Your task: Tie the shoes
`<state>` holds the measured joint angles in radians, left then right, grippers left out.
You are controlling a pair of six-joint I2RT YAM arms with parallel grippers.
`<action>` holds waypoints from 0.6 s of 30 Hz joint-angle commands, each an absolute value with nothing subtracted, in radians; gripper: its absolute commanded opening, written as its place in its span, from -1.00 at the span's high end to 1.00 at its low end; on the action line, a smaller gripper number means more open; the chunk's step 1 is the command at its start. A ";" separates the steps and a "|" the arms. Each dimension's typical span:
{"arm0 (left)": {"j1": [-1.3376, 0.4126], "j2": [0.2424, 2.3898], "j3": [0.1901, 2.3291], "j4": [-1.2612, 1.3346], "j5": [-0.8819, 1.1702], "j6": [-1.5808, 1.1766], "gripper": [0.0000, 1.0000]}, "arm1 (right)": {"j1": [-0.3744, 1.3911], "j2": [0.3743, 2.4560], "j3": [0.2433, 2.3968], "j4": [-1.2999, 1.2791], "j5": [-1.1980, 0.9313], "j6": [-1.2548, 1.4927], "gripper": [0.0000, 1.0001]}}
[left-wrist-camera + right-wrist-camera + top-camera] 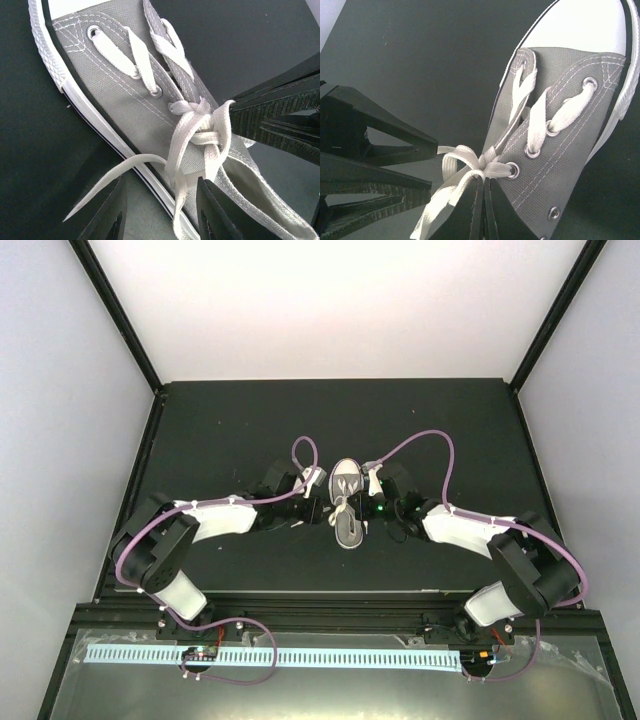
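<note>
A small grey canvas shoe (346,502) with a white sole and toe cap lies mid-table, toe pointing away. Its white laces (200,125) are crossed in a knot above the top eyelets. My left gripper (161,180) hangs open at the shoe's left side. A lace loop (182,200) runs down between its fingers without being pinched, and a loose lace end (107,180) trails left. My right gripper (484,179) is shut, its tips pressed against the knot (490,162). A lace strand is draped over the tips, and no lace shows between the fingers.
The black mat (240,420) covers the table inside white walls. The right gripper's black fingers (280,117) fill the right of the left wrist view. The left gripper's black fingers (370,150) fill the left of the right wrist view. Purple cables (430,440) arch over both arms.
</note>
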<state>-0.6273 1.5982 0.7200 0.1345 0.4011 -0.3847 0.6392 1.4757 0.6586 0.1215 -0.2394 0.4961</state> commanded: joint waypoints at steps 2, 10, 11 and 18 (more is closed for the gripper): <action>-0.619 1.624 0.765 0.187 0.413 -0.404 0.26 | 0.639 1.467 0.650 0.151 -0.242 0.483 0.97; -0.618 1.656 0.773 0.208 0.439 -0.410 0.34 | 0.640 1.471 0.652 0.153 -0.244 0.482 0.97; -0.620 1.659 0.776 0.211 0.441 -0.411 0.38 | 0.638 1.471 0.651 0.154 -0.245 0.480 0.97; -0.616 1.664 0.778 0.250 0.467 -0.420 0.78 | 0.638 1.433 0.626 0.196 -0.280 0.459 0.97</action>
